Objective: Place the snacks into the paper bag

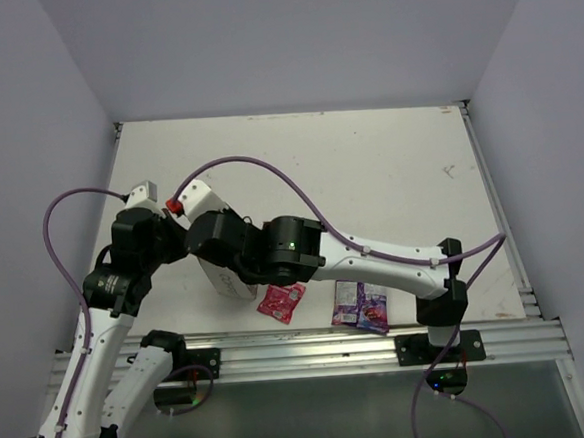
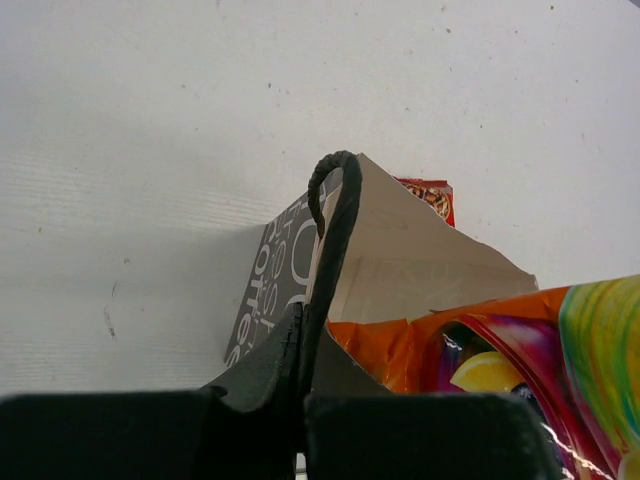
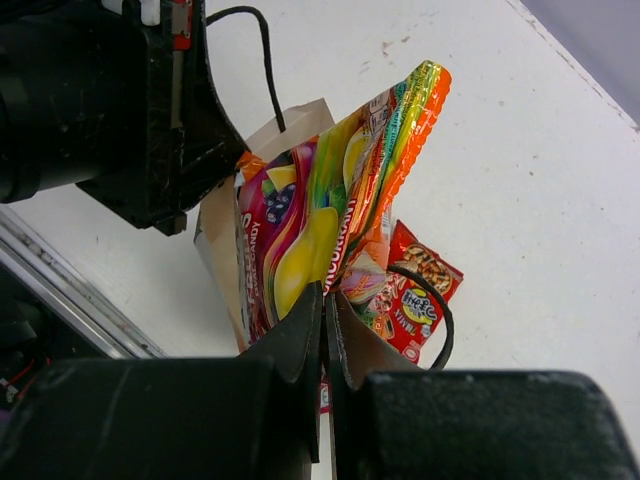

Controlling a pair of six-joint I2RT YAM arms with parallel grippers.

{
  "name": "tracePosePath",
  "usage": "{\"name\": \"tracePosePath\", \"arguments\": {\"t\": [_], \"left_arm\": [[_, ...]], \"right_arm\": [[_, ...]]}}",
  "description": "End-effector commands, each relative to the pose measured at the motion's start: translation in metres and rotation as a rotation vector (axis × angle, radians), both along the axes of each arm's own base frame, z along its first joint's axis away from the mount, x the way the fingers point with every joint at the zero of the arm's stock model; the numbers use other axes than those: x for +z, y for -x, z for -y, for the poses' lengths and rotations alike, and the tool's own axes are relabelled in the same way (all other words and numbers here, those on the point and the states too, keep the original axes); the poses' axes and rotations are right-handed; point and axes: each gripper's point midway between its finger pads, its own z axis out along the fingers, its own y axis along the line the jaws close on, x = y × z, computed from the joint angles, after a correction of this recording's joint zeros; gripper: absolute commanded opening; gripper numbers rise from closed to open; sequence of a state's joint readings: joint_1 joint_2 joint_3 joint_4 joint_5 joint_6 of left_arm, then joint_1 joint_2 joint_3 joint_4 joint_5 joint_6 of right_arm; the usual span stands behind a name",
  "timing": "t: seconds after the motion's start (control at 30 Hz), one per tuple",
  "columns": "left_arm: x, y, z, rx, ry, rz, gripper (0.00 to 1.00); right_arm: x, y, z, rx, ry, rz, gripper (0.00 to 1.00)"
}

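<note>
My left gripper is shut on the dark cord handle of the paper bag, holding its mouth open. My right gripper is shut on the orange-yellow bag, which stands partly inside the paper bag's mouth; it also shows in the left wrist view. The red chip bag lies by the bag's far rim, under the other handle loop; I cannot tell if it is inside. The pink-red sachet and the purple packet lie on the table near the front edge.
Both arms meet over the left middle of the white table, hiding most of the paper bag from above. A metal rail runs along the near edge. Walls enclose the table on three sides.
</note>
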State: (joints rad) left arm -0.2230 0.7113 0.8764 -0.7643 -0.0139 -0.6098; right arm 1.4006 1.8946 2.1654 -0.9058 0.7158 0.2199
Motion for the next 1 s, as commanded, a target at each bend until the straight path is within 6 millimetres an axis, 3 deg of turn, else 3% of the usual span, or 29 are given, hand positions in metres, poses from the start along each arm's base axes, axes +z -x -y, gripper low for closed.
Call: {"name": "tracePosePath", "arguments": {"t": [0.0, 0.5, 0.53, 0.57, 0.63, 0.7, 0.73, 0.77, 0.8, 0.9, 0.93, 0.97], "left_arm": [[0.013, -0.006, 0.003, -0.007, 0.016, 0.049, 0.00], [0.021, -0.006, 0.013, -0.074, 0.031, 0.078, 0.00], [0.021, -0.006, 0.013, -0.078, 0.028, 0.080, 0.00], [0.022, -0.006, 0.014, -0.081, 0.029, 0.081, 0.00], [0.023, -0.006, 0.014, -0.087, 0.026, 0.085, 0.00], [0.023, -0.006, 0.015, -0.097, 0.026, 0.089, 0.00], [0.024, -0.007, 0.016, -0.101, 0.024, 0.096, 0.00], [0.025, -0.007, 0.016, -0.104, 0.023, 0.101, 0.00], [0.026, -0.007, 0.016, -0.105, 0.020, 0.103, 0.00], [0.027, -0.008, 0.014, -0.105, 0.010, 0.110, 0.00], [0.026, -0.007, 0.014, -0.104, 0.008, 0.106, 0.00], [0.026, -0.007, 0.014, -0.104, 0.008, 0.106, 0.00]], "right_arm": [[0.021, 0.004, 0.007, -0.016, -0.041, 0.012, 0.00], [-0.036, 0.024, -0.037, 0.080, 0.044, -0.075, 0.00], [-0.030, 0.026, -0.040, 0.088, 0.028, -0.076, 0.09], [-0.032, 0.027, -0.040, 0.086, 0.042, -0.077, 0.32], [-0.020, 0.028, -0.038, 0.084, 0.030, -0.058, 0.46], [0.011, 0.025, -0.027, 0.064, -0.023, -0.021, 0.55], [0.026, 0.023, -0.021, 0.051, -0.050, -0.003, 0.67], [0.036, 0.019, -0.011, 0.018, -0.059, 0.022, 0.99], [0.060, 0.018, 0.008, -0.001, -0.104, 0.042, 0.99], [0.070, 0.010, 0.051, -0.119, -0.122, 0.068, 0.99], [0.086, 0.011, 0.080, -0.158, -0.167, 0.073, 0.99], [0.059, 0.010, 0.098, -0.194, -0.080, 0.075, 0.99]]}}
